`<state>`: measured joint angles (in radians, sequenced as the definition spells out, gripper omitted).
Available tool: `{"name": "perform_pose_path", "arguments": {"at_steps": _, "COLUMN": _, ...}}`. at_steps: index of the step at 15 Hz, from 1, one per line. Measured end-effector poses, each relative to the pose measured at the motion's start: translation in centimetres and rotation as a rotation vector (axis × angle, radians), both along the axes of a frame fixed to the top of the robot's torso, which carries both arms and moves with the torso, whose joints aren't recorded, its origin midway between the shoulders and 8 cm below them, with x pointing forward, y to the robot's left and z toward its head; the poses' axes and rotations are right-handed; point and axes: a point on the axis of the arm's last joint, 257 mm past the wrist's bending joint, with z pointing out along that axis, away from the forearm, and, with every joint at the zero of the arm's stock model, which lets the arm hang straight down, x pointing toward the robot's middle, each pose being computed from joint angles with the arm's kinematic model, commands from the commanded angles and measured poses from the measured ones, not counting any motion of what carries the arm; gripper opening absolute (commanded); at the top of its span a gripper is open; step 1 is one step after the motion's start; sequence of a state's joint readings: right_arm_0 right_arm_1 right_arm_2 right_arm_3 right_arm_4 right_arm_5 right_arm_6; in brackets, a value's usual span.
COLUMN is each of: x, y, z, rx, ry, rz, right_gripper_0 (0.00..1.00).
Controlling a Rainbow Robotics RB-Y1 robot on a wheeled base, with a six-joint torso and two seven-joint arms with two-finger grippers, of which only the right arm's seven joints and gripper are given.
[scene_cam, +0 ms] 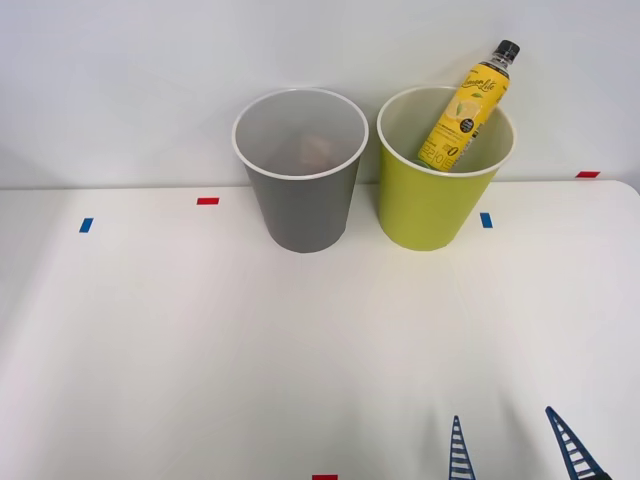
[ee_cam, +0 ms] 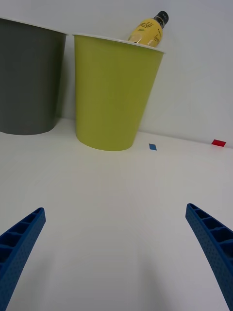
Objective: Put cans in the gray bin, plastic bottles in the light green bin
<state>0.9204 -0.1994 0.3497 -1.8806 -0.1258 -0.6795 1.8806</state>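
Note:
The gray bin point(scene_cam: 300, 195) point(ee_cam: 26, 77) stands upright at the back of the white table. Right beside it on the right stands the light green bin point(scene_cam: 432, 205) point(ee_cam: 114, 92). A plastic bottle point(scene_cam: 462, 108) point(ee_cam: 148, 31) with a yellow label and black cap leans inside the green bin, its neck sticking out over the rim. A dim reddish shape point(scene_cam: 315, 150) shows inside the gray bin; I cannot tell whether it is a can. My right gripper point(scene_cam: 515, 450) point(ee_cam: 114, 209) hovers low over the table's near right part, well in front of the green bin, open and holding nothing.
A white wall rises right behind the bins. Small tape marks lie on the table: red point(scene_cam: 207, 201), blue point(scene_cam: 86, 225), blue point(scene_cam: 486, 220) point(ee_cam: 153, 146), red point(scene_cam: 588, 174) point(ee_cam: 218, 143) and red point(scene_cam: 324, 477). The table's rounded right corner point(scene_cam: 630, 190) lies past the green bin.

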Motion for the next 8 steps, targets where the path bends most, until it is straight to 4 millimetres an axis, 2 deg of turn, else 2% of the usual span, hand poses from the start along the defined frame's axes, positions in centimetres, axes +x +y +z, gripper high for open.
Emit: {"name": "perform_pose_path", "arguments": {"at_steps": 8, "x": 0.00, "y": 0.00, "z": 0.00, "rx": 0.000, "ry": 0.000, "rz": 0.000, "right_gripper_0": 1.00}}
